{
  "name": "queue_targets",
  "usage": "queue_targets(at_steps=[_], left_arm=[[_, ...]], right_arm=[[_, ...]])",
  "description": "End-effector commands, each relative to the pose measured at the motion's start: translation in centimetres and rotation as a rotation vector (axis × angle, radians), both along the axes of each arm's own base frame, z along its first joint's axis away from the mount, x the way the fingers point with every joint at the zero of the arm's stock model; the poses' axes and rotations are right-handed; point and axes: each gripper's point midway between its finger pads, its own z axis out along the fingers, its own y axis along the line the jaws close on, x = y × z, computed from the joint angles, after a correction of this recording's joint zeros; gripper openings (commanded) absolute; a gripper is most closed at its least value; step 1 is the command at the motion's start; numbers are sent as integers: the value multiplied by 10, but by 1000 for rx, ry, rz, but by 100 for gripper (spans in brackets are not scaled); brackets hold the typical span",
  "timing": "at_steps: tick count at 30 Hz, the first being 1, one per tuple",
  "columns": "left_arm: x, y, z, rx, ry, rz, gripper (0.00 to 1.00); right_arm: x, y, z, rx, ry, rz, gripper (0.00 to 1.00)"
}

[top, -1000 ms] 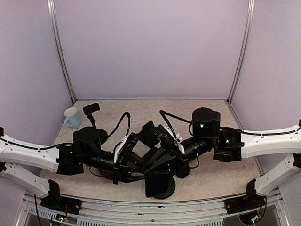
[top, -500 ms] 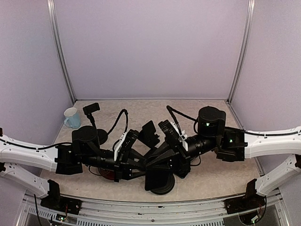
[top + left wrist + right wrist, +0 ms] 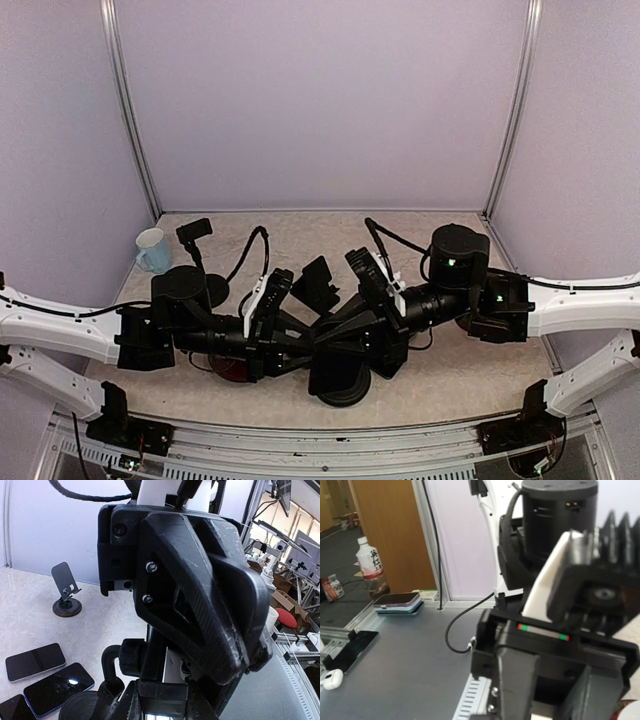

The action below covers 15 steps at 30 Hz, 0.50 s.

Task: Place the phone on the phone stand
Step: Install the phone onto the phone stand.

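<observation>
1. Top view: the left tool (image 3: 298, 350) and right tool (image 3: 336, 342) meet nose to nose, high over the near part of the desk (image 3: 300, 225). Their tips are lost among black housings.
2. Right tool: fingers together. Cannot tell whether anything is pinched between them. Left tool: fingers slightly apart. Its own camera is filled by the right arm's body.
3. Top view, just below the meeting tools: a phone stand (image 3: 346, 392) on a round base. A dark slab (image 3: 333, 372) leans over it; cannot tell whether it is a phone or the stand's plate.
4. Left wrist view only: three phones (image 3: 35, 661) lie flat on the desk, screens up, low and left of the left tool and apart from both tools. The top view hides them.
5. Same view: a tilted stand (image 3: 65, 586) sits beyond the phones, near the wall.
6. Top view only: a mug (image 3: 152, 250) and a second stand (image 3: 194, 230) sit well behind the left tool.
7. Right wrist view: the left arm sits close ahead, and a bottle (image 3: 371, 560) stands off the desk, far left.
</observation>
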Motion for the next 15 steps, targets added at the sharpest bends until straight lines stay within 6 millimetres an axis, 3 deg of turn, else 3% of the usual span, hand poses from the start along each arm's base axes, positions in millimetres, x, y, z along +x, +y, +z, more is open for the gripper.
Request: queue_targets(at_steps=[1, 15], left_arm=[[-23, 21, 49, -138, -64, -84, 0], [-19, 35, 60, -160, -84, -27, 0]], right_arm=[[32, -25, -22, -107, 56, -142, 0], [41, -27, -35, -157, 79, -185, 0]])
